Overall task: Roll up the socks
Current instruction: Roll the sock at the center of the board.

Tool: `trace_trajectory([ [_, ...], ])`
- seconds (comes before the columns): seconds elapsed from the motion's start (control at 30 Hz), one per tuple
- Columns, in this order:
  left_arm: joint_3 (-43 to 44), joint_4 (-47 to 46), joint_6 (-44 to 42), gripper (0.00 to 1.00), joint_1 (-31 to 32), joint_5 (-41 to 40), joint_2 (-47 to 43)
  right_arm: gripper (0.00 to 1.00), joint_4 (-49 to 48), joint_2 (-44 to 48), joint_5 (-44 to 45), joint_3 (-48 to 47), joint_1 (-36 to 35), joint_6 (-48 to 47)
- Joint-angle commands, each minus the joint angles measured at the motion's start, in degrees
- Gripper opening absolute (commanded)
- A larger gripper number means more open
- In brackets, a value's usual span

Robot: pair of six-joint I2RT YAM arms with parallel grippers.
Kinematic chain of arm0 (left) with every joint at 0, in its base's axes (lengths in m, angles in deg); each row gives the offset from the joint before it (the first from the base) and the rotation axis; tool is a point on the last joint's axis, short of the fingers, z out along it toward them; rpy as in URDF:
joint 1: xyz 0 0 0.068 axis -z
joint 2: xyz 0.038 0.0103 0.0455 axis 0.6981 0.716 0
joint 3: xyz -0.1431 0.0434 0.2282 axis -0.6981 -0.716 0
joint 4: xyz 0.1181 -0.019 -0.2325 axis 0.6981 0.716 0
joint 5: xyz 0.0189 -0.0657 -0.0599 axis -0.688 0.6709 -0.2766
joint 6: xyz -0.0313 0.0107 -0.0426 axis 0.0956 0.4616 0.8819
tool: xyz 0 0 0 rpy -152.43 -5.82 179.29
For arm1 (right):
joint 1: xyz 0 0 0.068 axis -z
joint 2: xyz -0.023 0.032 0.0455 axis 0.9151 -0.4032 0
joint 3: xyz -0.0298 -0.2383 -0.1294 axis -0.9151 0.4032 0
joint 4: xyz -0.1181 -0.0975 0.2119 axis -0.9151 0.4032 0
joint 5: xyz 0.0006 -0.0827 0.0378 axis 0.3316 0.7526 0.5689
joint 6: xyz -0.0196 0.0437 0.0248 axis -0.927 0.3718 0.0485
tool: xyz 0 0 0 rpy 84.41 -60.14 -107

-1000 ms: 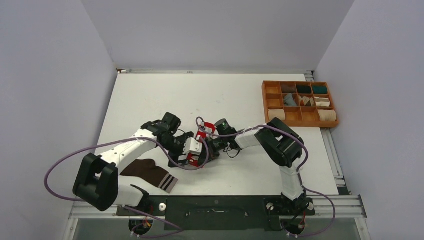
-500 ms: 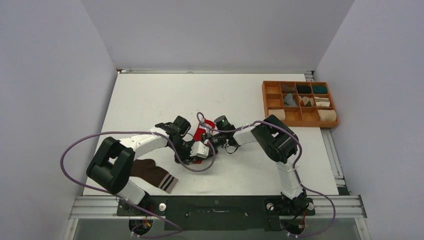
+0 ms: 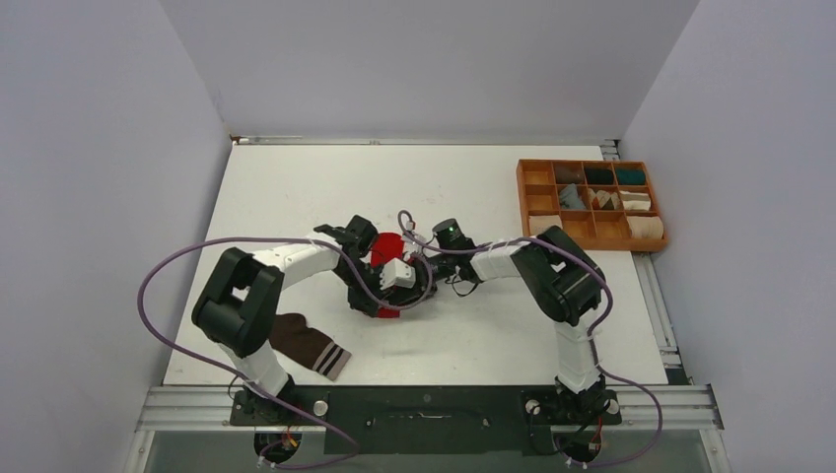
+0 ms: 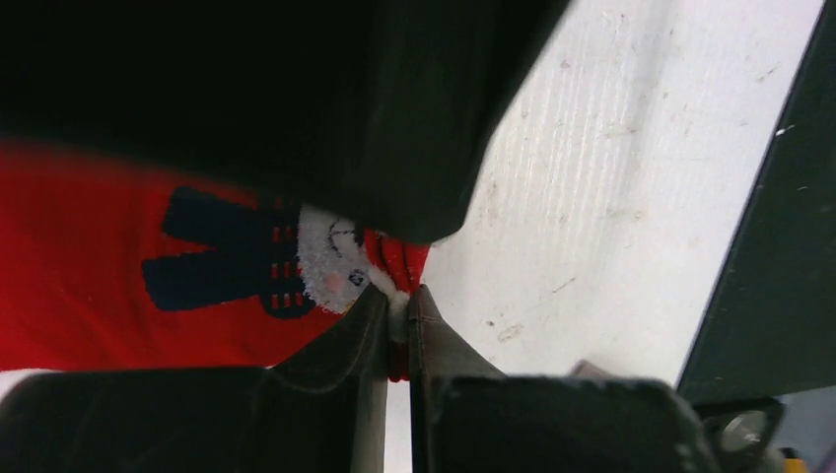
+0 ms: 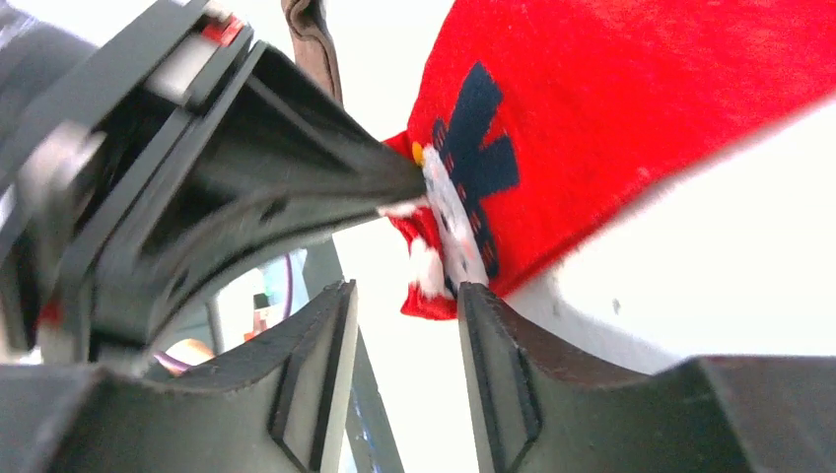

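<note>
Robotics laboratory test cell. A bare white table [image 3: 296, 187] is enclosed on three sides by plain pale partition walls [image 3: 414, 59]. A left arm [image 3: 296, 259] and a right arm [image 3: 567, 284] are bolted to a metal rail [image 3: 424, 404] at its near edge, trailing loose purple cables [image 3: 145, 291]. A wooden compartment tray [image 3: 595, 244] sits at the table's right edge.

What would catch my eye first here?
The red sock at the middle of the table, its edge pinched by the left gripper while the right gripper stands open beside it. Then the brown sock at the near left, and the wooden tray at far right.
</note>
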Motion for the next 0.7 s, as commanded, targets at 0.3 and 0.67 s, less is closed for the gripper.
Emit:
trace_trajectory([
  [0.3, 15.1, 21.6, 1.0, 0.00, -12.6, 19.4, 19.1, 0.54, 3.4, 23.0, 23.9, 16.7, -1.6, -22.9],
  [0.67, 17.7, 18.9, 7.0, 0.00, -13.6, 19.4, 24.6, 0.66, -9.6, 25.5, 46.0, 19.3, -21.6, -71.3],
])
